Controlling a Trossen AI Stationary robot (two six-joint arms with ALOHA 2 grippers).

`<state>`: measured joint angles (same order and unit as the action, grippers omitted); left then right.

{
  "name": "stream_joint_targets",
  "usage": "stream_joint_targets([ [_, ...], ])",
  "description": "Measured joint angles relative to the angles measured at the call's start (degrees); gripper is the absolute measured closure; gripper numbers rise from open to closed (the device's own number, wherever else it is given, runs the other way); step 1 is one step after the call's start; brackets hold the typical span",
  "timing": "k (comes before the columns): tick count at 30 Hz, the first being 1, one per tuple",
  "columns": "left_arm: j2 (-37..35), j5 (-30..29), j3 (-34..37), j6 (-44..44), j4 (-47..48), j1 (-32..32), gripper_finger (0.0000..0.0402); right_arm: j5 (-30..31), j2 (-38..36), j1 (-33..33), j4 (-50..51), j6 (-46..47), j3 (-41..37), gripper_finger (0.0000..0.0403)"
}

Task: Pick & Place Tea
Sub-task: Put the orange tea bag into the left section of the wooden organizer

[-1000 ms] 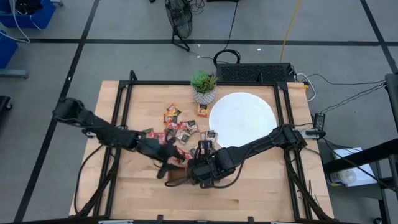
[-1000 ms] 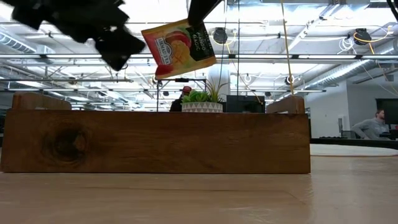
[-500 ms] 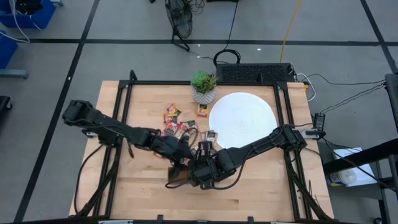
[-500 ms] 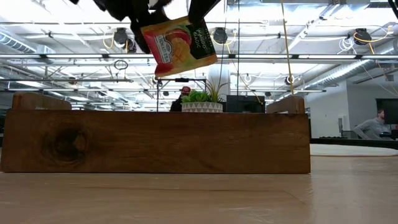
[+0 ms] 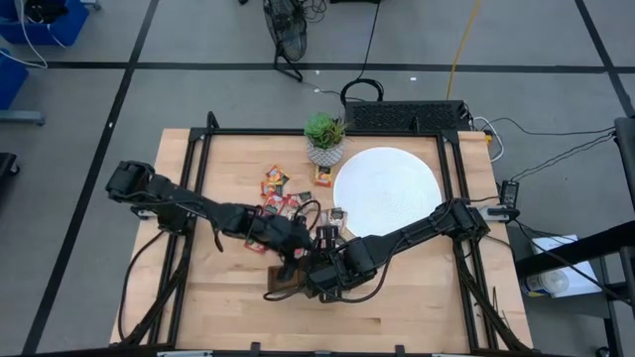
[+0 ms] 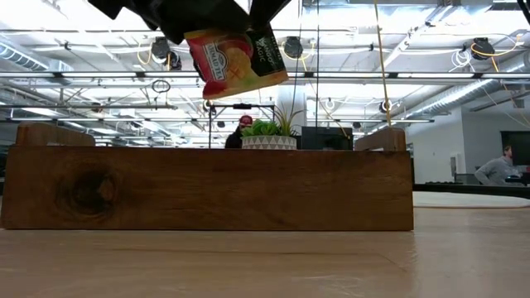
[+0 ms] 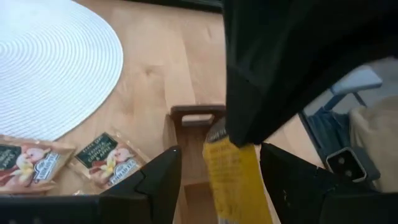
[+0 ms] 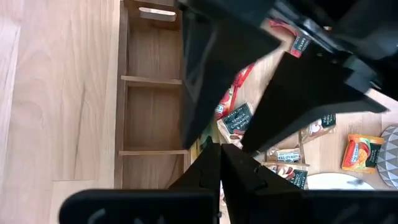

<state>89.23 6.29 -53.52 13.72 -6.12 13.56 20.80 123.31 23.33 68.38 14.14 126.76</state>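
Clamped in the right gripper (image 6: pixel 267 12), fingers together on its top edge: one orange-yellow sachet (image 6: pixel 237 63), hanging in the air just above the tray (image 6: pixel 207 189). Around the same sachet, from the other side, the left gripper (image 7: pixel 221 169), fingers apart and, as far as the left wrist view shows, not touching it; looks like a hand-over or a steadying, cannot tell which. Below, in the right wrist view, three compartments of the tray, all seemingly with nothing inside. So nothing delivered yet, judging by this; first sachet only on the way. Further out, on the table (image 5: pixel 228 297) between tray and plant (image 5: pixel 324 132), beside the white disc (image 5: pixel 387 188), the loose sachets (image 5: pixel 285 206) in a small heap, red, orange and pale ones. Left to do, most probably: lower and release this one into a compartment, then fetch the whole heap one by one.
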Motion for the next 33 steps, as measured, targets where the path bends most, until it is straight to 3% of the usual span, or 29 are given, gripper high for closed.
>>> stream_joint_targets([
  [8,0.00,1.88,0.00,2.41,-0.36,-2.04,0.0196,0.17,0.00,-0.04,0.46,0.09,-0.01,0.0403],
  [11,0.00,2.73,0.00,2.44,-0.62,-2.40,0.0252,0.31,0.00,-0.04,0.45,0.12,-0.02,0.0403],
  [15,-0.07,4.70,0.06,1.31,-0.31,-2.84,0.0377,0.63,0.00,-0.11,0.15,0.14,-0.07,0.0403],
  [17,-0.07,4.12,0.05,0.53,0.22,-2.44,0.0390,0.73,0.00,-0.11,0.11,0.18,-0.07,0.0403],
  [25,-4.53,-16.69,0.84,-2.30,10.87,5.88,0.0399,-0.19,-0.47,0.40,4.33,4.11,-0.02,0.0403],
  [30,-10.59,-29.29,5.40,-1.96,8.08,11.50,0.0399,0.18,-1.23,1.08,3.83,4.71,-0.02,0.0403],
  [33,-14.01,-36.54,12.52,-2.37,-0.73,14.96,0.0400,2.62,-2.03,1.79,3.33,4.71,-0.01,0.0403],
])
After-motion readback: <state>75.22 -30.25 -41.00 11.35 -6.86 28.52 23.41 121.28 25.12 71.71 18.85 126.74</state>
